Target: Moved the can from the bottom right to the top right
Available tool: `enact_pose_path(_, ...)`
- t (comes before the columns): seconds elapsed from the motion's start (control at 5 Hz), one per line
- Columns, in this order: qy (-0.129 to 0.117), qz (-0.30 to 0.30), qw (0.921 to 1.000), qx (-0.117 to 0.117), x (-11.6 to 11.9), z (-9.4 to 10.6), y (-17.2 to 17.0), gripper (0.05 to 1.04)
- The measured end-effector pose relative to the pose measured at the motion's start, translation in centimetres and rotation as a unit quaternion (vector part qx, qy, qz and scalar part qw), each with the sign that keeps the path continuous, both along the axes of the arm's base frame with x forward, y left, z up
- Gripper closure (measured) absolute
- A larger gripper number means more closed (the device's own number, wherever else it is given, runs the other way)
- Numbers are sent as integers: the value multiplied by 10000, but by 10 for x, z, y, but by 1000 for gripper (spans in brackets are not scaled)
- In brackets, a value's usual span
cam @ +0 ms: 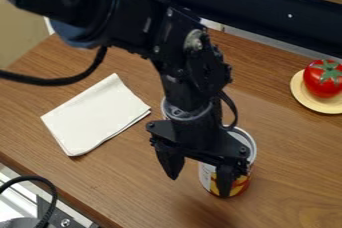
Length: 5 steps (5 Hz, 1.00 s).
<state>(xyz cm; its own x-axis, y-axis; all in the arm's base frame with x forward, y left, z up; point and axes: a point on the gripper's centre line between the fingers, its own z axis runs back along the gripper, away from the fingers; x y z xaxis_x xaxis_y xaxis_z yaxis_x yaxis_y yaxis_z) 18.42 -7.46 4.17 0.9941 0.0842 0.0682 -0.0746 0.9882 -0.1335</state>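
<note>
The black gripper (pixel 199 182) hangs near the middle of the camera view, its two fingers spread apart, so it stands open. A can (pixel 241 179) with a white, red and yellow label stands upright on the wooden table, right of centre. The gripper's right finger is in front of the can, and the left finger is off to its left. The gripper body hides much of the can's upper left side. Whether a finger touches the can, I cannot tell.
A folded white cloth (pixel 97 115) lies at the left. At the right edge a red tomato (pixel 324 79) sits on a yellow plate (pixel 300 96). Part of a metallic round object shows behind the wrist. A dark ledge (pixel 257 14) runs along the back; a cable hangs at lower left.
</note>
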Motion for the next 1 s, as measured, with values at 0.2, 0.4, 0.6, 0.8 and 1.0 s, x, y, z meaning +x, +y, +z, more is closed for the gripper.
enact_pose_path(0.2,64,117,9999,47,-2,-6,-7,86)
enact_pose_path(0.4,-40,203,9997,148,6,-11,-15,86)
enact_pose_path(0.6,-92,404,9987,300,20,-18,-9,86)
enact_pose_path(0.8,-247,575,9971,432,27,-21,-5,86)
enact_pose_path(1.0,-347,625,9965,424,41,-18,-2,86)
